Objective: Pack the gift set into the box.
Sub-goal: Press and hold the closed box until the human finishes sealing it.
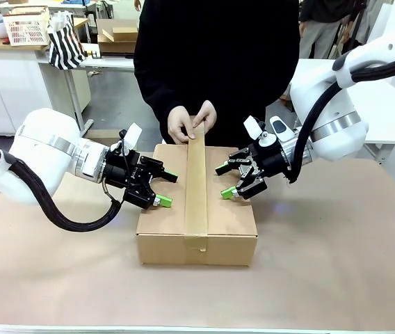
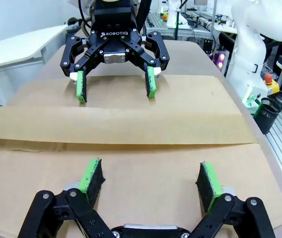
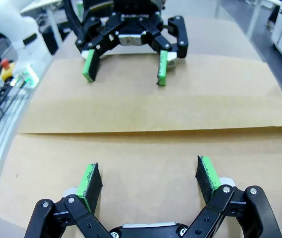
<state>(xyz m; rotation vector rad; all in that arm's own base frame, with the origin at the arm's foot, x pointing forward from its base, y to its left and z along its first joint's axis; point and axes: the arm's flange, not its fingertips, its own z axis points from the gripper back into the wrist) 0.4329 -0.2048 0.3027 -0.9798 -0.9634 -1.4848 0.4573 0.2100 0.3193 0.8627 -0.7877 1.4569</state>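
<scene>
step: sealing up, looks like. The box is closed mid-table and a person's hands press the tape strip at the far end.
left gripper: wide open, holding nothing, over the left flap.
right gripper: same, wide open and empty, over the right flap.
next: probably pressing the flaps flat while the tape gets smoothed.
gift set: can't see it, I'd guess inside.
writing: "ROBOTIQ" on the gripper body.

Brown box, tan tape strip

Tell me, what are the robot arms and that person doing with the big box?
The cardboard box is closed on the table. A person's hands press the tan tape strip at the far end of its middle seam. The left gripper and right gripper hover open at either side of the lid, facing each other, holding nothing.
</scene>
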